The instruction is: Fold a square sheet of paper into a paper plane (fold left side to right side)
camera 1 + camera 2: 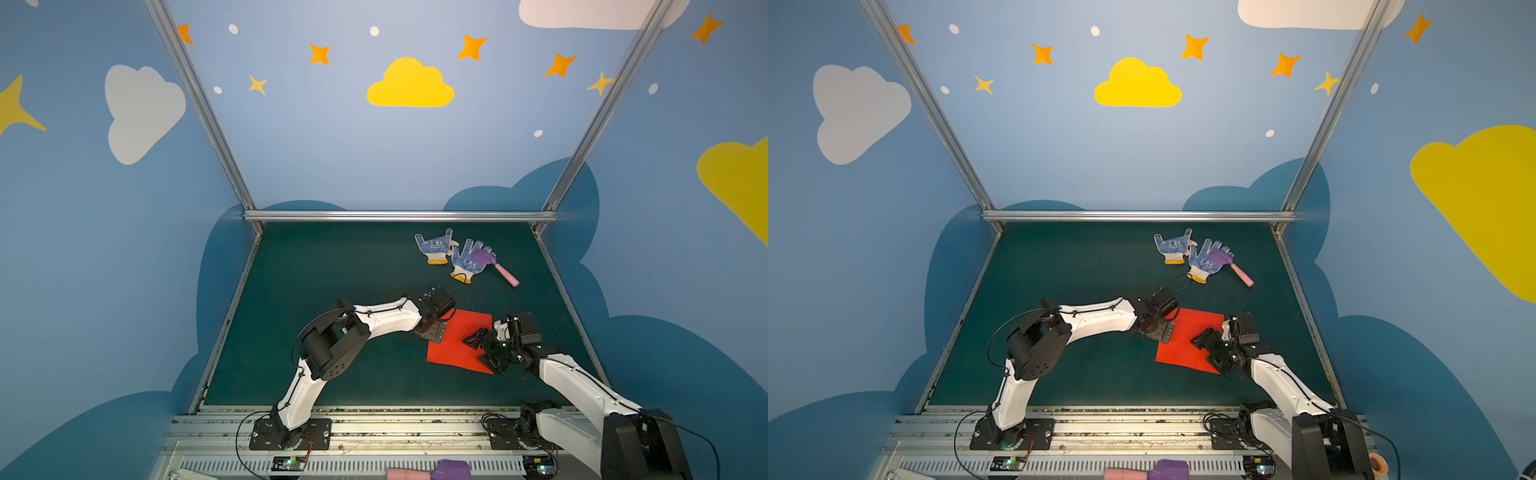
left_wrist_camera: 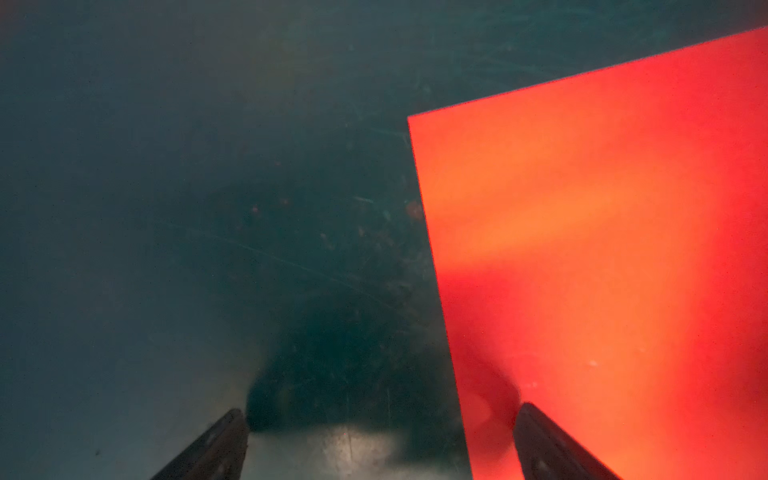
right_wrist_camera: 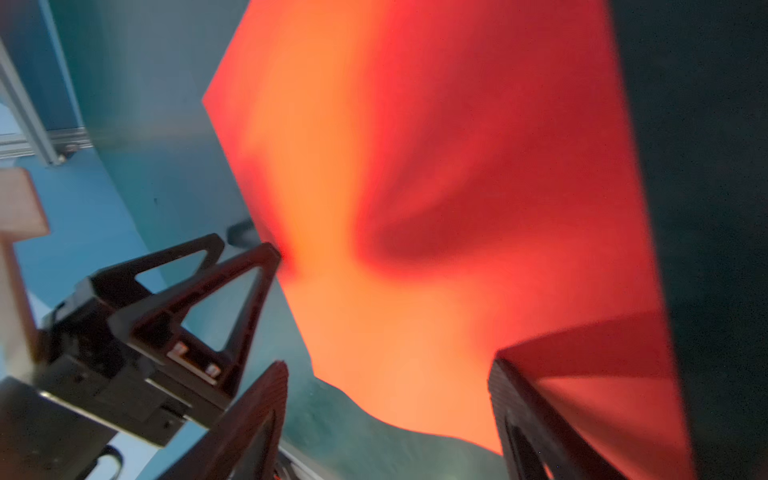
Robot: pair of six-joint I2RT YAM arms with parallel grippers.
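We see the paper (image 1: pixel 459 340) on the mat (image 1: pixel 332 270); our left gripper (image 2: pixel 380 409), jaws wide, straddles its left edge; our right gripper (image 3: pixel 388 361), jaws apart, hangs over its near right part.

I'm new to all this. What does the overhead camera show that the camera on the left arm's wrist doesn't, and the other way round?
Only a top view shows the whole red sheet of paper, the right hand over it, and the gloves and toy shovel farther back on the table. Only the left wrist view shows, close up, that the left hand is open, with one finger over the paper, the other over bare table, and the paper's edge between them. Both show the red paper lying on the green table.
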